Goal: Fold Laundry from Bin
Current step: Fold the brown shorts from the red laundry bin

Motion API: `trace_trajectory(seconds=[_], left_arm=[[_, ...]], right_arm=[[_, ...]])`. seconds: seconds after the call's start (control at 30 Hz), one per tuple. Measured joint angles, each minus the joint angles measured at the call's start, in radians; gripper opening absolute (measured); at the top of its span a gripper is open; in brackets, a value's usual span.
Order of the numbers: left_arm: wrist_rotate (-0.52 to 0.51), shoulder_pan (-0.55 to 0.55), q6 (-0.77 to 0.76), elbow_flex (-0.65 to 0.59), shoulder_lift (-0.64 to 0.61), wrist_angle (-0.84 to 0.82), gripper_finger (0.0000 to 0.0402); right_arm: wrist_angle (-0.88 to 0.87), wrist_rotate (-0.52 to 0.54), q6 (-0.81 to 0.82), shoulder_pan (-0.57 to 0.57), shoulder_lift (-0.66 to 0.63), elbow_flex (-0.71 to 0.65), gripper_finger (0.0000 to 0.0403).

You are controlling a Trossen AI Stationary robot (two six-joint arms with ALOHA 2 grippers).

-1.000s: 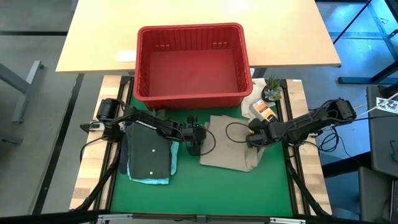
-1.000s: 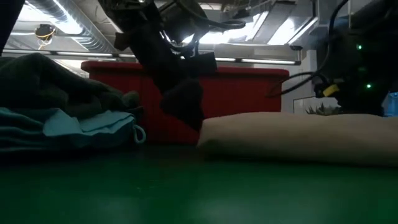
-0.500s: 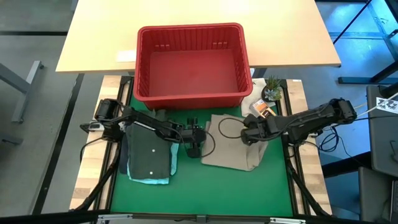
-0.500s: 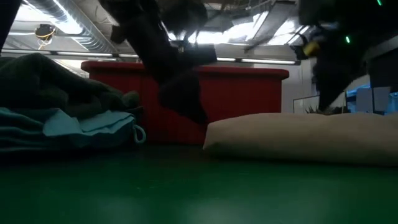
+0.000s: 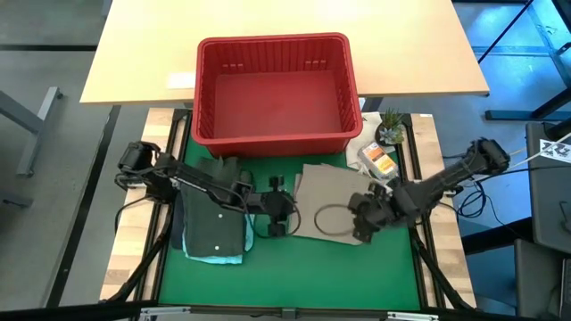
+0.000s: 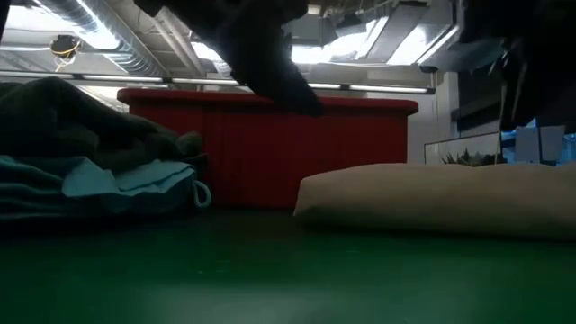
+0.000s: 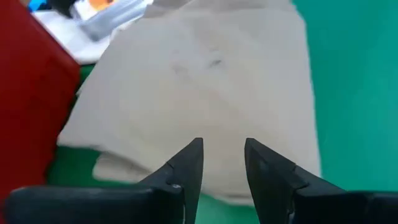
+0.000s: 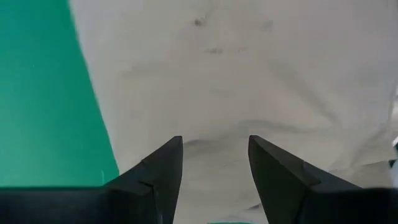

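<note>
The beige-tan garment (image 5: pixel 337 205) lies folded flat on the green worktop (image 5: pixel 294 267) at centre-right of the high view, just below the red bin (image 5: pixel 277 87), which sits at upper centre and looks empty, so this seems to be the last piece being squared up. The folded stack (image 5: pixel 214 223) of dark and teal laundry rests at lower left, parked out of the way of the folding spot. The left hand (image 5: pixel 277 217) hovers at the garment's left edge, its fingers (image 7: pixel 186 168) parted by a narrow gap and holding nothing; the right hand (image 5: pixel 361 223) hangs over the garment's lower right corner, fingers (image 8: pixel 163 167) moderately apart, also empty. Both have lifted clear of the folded garment. Compared with a second ago, both hands have slid toward the lower edge of the frame, and the left hand's gap has narrowed, while the garment has hardly shifted
</note>
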Motion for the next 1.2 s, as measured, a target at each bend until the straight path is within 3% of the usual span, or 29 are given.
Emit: trace_trajectory(seconds=[0.13, 0.4, 0.67, 1.2], left_arm=[[-0.002, -0.022, -0.013, -0.001, 0.030, 0.072, 0.0100], [-0.008, -0.028, -0.020, -0.001, 0.139, 0.126, 0.0079], [-0.003, -0.023, -0.019, -0.001, 0.207, 0.144, 0.0068], [0.014, -0.023, -0.026, 0.000, 0.281, 0.139, 0.0064]], right_arm=[[0.002, 0.127, 0.029, 0.090, 0.014, 0.000, 0.0183], [-0.003, 0.141, 0.033, 0.163, 0.141, 0.000, 0.0183], [-0.012, 0.077, 0.035, 0.160, 0.257, -0.001, 0.0183], [-0.053, -0.053, 0.109, 0.161, 0.264, -0.001, 0.0183]])
